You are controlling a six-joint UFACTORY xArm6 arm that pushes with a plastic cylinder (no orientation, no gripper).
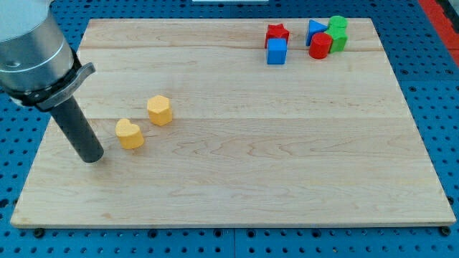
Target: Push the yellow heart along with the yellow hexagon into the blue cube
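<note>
The yellow heart (130, 134) lies on the wooden board at the view's left. The yellow hexagon (160, 110) sits just up and to the right of it, a small gap between them. The blue cube (277, 51) is far off at the view's top right, touching a red star-like block (277, 33) above it. My tip (93, 158) rests on the board just left of and slightly below the yellow heart, a small gap apart from it.
At the view's top right, right of the blue cube, stand a blue triangular block (315, 30), a red cylinder (320, 46) and two green blocks (338, 32). The wooden board (244, 165) is surrounded by a blue perforated table.
</note>
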